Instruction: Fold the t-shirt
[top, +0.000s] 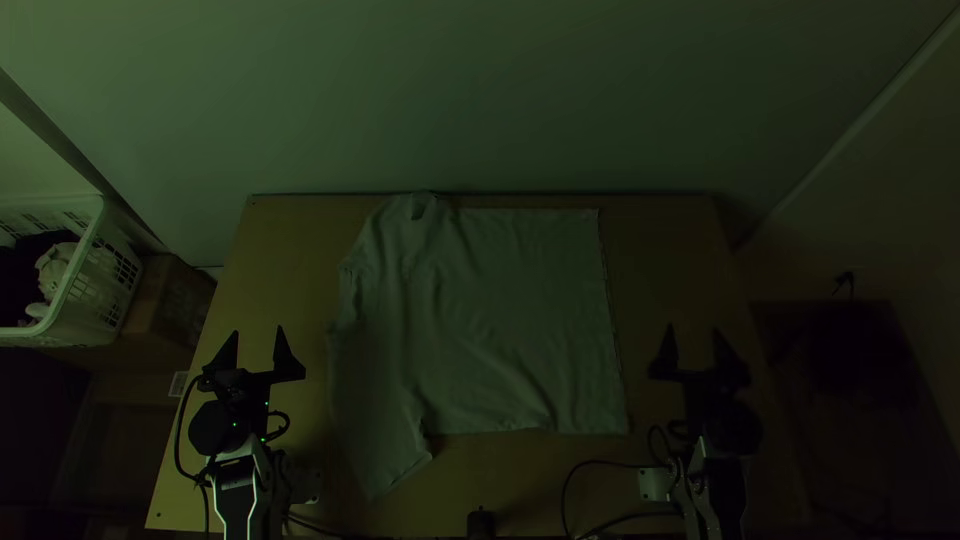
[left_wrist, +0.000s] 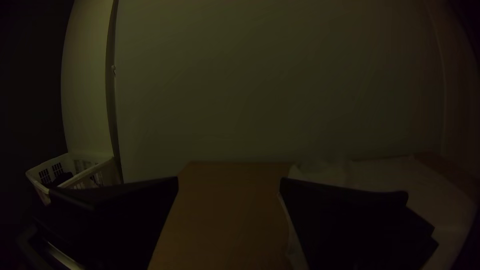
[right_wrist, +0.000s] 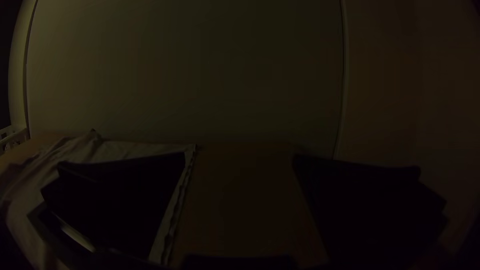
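Top view: the t-shirt lies spread, lightly wrinkled, across the middle of my table, one sleeve angled toward the near edge. Left of it, my left gripper has its fingers parted; to its right, my right gripper's are wide apart too. Past the table's left side stands a pale basket.

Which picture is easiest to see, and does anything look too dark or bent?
Top view: dim but easiest, the pale t-shirt standing out from the table; left wrist view: left hand nearly black, upright wall strip bowed by the fisheye lens; right wrist view: very dark, right hand almost lost in shadow.
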